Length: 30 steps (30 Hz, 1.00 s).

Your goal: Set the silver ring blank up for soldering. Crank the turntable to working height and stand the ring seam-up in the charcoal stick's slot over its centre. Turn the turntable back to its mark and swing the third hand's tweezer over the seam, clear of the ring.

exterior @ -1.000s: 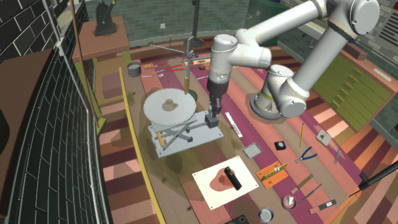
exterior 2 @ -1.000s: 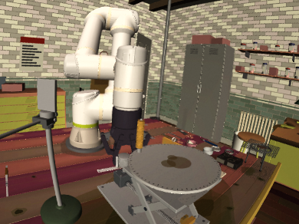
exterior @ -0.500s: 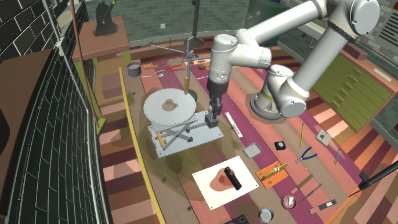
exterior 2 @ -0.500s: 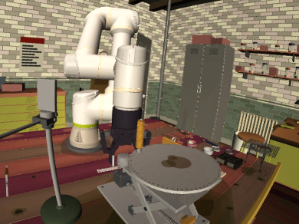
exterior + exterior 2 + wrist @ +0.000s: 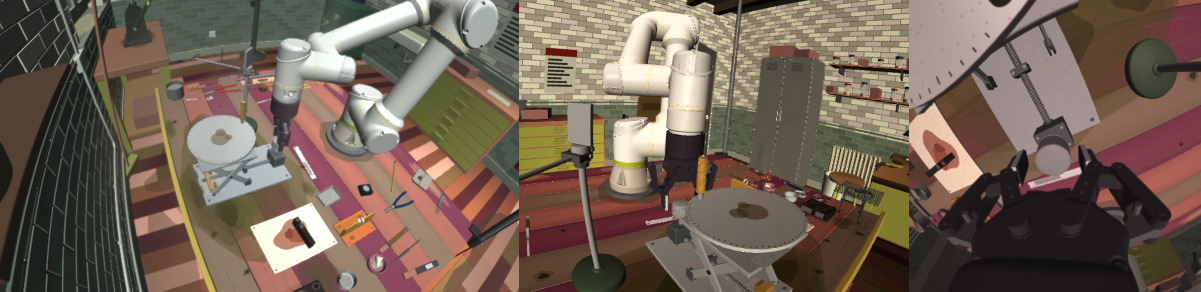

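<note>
At the bench's middle the round grey turntable (image 5: 221, 140) sits raised on its scissor lift over a grey base plate (image 5: 242, 177), with a threaded screw running out to a knurled crank knob (image 5: 1053, 160) at the plate's right end. My gripper (image 5: 1053, 160) is open around that knob and holds nothing. The black charcoal stick (image 5: 303, 232) lies on a white pad (image 5: 293, 236) nearer the front. The third hand (image 5: 245, 81) stands behind the turntable, its arm swung away from the disc. I cannot make out the silver ring.
My arm's base (image 5: 346, 132) stands right of the lift. Small tools lie over the bench's right half: an orange block (image 5: 354, 227), blue pliers (image 5: 398, 202), a grey tray (image 5: 328, 196), a pencil (image 5: 393, 176). A white ruler (image 5: 304, 162) lies beside the crank.
</note>
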Available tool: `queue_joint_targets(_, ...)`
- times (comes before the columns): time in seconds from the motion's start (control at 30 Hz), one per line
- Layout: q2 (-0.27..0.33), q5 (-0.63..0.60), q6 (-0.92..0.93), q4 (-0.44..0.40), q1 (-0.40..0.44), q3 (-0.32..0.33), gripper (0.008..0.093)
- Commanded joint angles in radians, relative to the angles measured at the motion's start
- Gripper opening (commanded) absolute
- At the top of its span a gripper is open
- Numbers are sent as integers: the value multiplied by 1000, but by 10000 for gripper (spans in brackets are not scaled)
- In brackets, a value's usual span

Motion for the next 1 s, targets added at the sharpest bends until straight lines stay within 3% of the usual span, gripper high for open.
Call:
queue_joint_targets(0.0, -8, 0, 0, 13, 0, -7, 680)
queue_joint_targets(0.5, -112, 0, 0, 247, 0, -137, 680)
queue_joint_targets(0.97, -124, 0, 0, 285, 0, -162, 680)
